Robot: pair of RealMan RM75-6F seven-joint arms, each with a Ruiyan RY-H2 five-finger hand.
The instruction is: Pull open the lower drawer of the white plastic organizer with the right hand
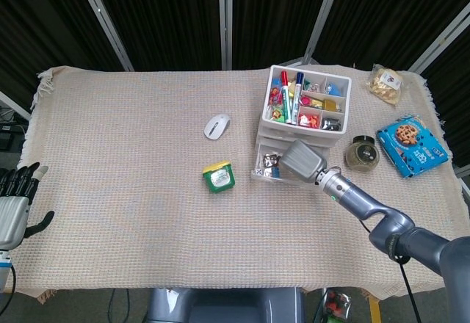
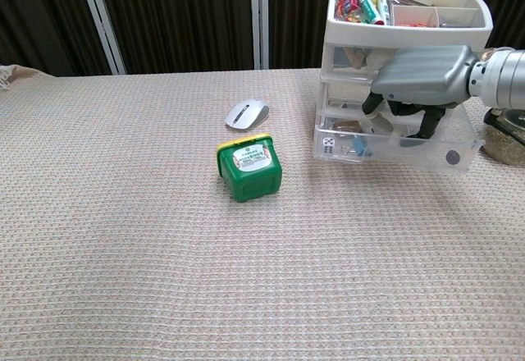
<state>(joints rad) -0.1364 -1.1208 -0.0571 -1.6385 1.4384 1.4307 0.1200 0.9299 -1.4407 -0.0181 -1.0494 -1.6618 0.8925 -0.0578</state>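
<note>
The white plastic organizer stands at the back right, its top tray full of markers and small items. Its clear lower drawer sticks out toward me, with dice and small bits inside. My right hand hovers over the drawer, its fingers curled down and hooked inside behind the front wall. My left hand hangs off the table's left edge with fingers apart, holding nothing.
A green box with a yellow lid sits left of the drawer, and a white mouse lies behind it. To the right of the organizer are a jar, a blue cookie box and a snack bag.
</note>
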